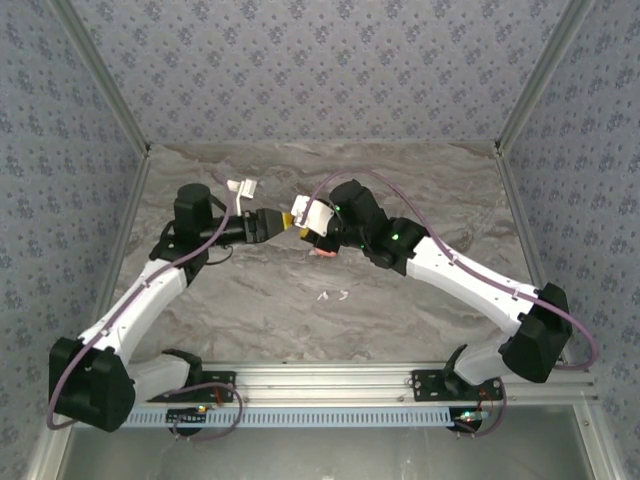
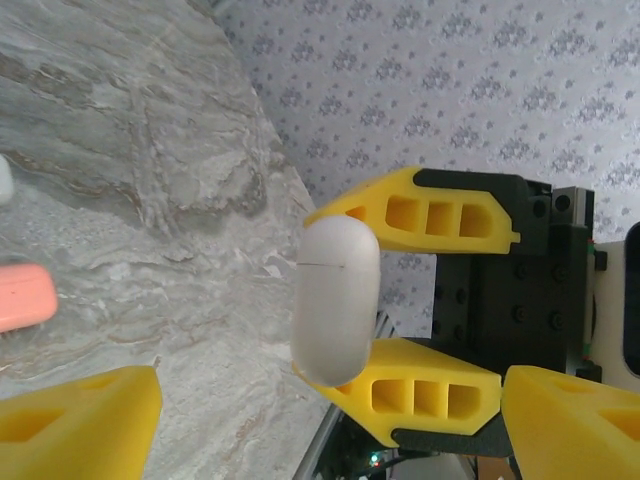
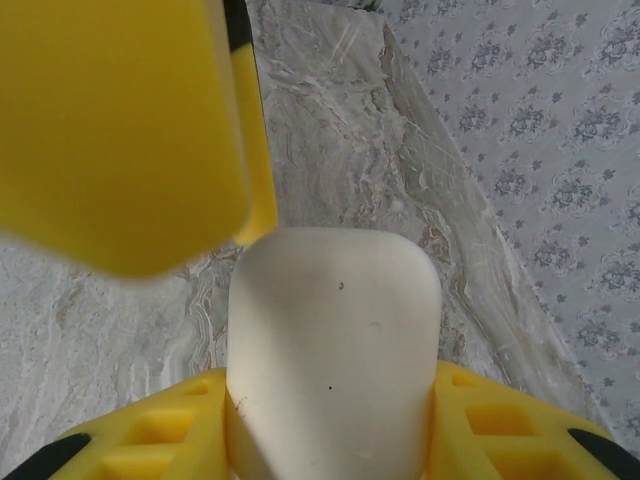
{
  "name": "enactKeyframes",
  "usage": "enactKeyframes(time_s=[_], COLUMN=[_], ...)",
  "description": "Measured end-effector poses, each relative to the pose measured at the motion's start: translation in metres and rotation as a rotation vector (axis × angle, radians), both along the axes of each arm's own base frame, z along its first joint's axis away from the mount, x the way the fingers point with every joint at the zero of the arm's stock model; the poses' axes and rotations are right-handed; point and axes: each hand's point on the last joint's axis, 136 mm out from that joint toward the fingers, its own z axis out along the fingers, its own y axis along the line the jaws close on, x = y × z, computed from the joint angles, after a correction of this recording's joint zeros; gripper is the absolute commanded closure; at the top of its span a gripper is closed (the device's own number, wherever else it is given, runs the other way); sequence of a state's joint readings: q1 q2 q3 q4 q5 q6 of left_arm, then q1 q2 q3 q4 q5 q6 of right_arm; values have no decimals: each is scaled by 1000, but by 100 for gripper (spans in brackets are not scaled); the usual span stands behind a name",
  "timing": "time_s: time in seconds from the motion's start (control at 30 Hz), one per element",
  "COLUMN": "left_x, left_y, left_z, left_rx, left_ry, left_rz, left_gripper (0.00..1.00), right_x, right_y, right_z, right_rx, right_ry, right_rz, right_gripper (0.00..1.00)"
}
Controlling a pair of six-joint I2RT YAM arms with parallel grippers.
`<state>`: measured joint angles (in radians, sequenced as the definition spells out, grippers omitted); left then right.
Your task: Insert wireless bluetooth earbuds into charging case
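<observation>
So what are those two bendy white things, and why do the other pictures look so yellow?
They are two robot arms fixed to a marble-patterned table, seen from a camera above. The other two pictures come from little cameras on each arm's wrist, so the yellow blocks are the arms' own fingers, very close up. The right gripper pinches a smooth white charging case, closed. The left gripper is open, right in front of that case, holding nothing. On the table lie a pink case and two tiny white earbuds; farther back there is a white thing too small to make out.
</observation>
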<state>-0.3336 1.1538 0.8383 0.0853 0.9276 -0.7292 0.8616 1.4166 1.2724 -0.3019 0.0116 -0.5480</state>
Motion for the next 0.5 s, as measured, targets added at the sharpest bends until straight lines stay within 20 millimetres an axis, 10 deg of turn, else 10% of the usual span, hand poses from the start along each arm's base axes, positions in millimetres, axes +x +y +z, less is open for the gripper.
enactKeyframes(time_s=[0.5], left_x=[-4], left_y=[-26], left_z=[-1], left_rx=[9], left_ry=[-32], left_rz=[-78], left_gripper=[62], right_x=[-2], right_y=[1], right_z=[0], right_rx=[-4], right_ry=[-6], right_rz=[17], right_gripper=[64])
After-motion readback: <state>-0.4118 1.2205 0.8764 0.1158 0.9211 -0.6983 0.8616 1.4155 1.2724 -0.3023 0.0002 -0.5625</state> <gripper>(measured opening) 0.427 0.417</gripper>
